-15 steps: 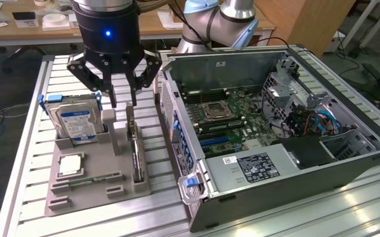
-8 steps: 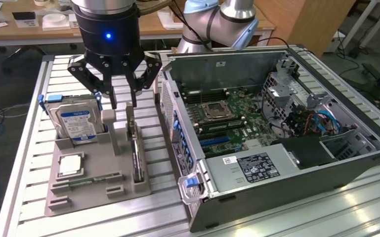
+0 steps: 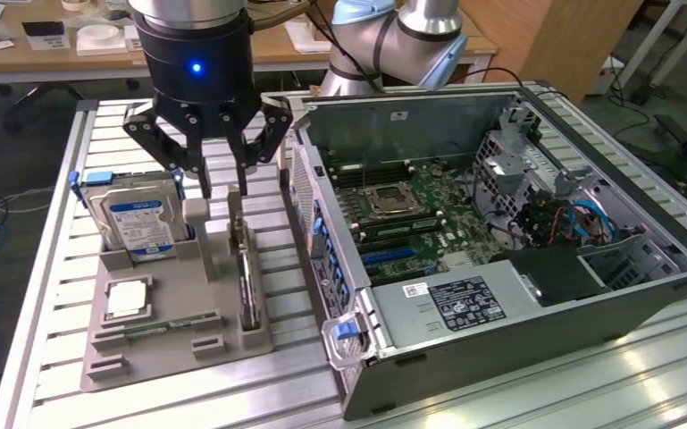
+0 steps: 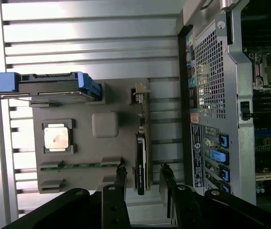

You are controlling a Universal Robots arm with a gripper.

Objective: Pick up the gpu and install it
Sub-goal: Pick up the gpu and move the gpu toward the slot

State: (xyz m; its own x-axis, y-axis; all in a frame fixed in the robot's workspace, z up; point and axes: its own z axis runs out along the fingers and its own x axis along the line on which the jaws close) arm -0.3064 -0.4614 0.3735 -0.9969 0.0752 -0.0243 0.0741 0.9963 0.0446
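While the gpu [image 3: 246, 277] stands on edge in the grey holder [image 3: 153, 353], its long axis runs from the exterior view's centre-left toward the lower edge. The gripper [image 3: 224, 189] hangs above the card's upper end, jaws spread apart.

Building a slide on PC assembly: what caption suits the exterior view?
Open tool poised over the graphics card standing on edge in its gray tray beside the open computer case.

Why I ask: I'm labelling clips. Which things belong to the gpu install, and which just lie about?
Job: gpu, standing in the tray under the open gripper; case, open beside it.
Lying about: hard drive, CPU, memory stick, all on the tray.
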